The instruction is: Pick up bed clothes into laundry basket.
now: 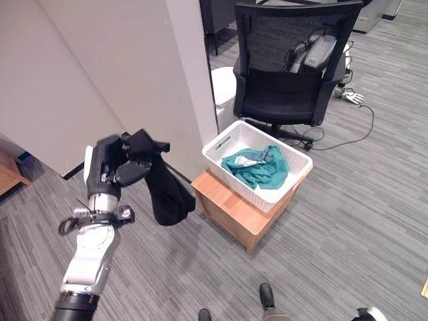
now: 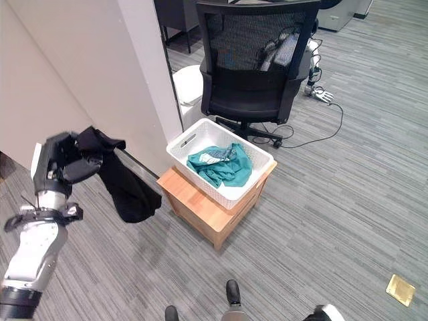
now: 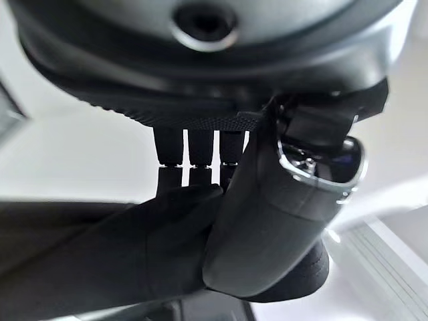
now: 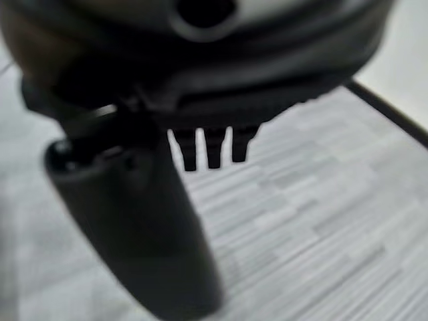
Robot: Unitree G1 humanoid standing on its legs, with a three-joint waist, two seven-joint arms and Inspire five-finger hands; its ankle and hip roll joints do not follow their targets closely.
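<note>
A black garment point(image 1: 164, 187) is held hanging limp beside the white laundry basket point(image 1: 227, 142), where teal cloth point(image 1: 257, 167) lies crumpled.

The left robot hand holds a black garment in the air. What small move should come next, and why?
Probably carry the left robot hand rightward toward the white laundry basket. The black garment hangs beside the basket, not above it, so releasing now would likely drop it on the floor.
</note>
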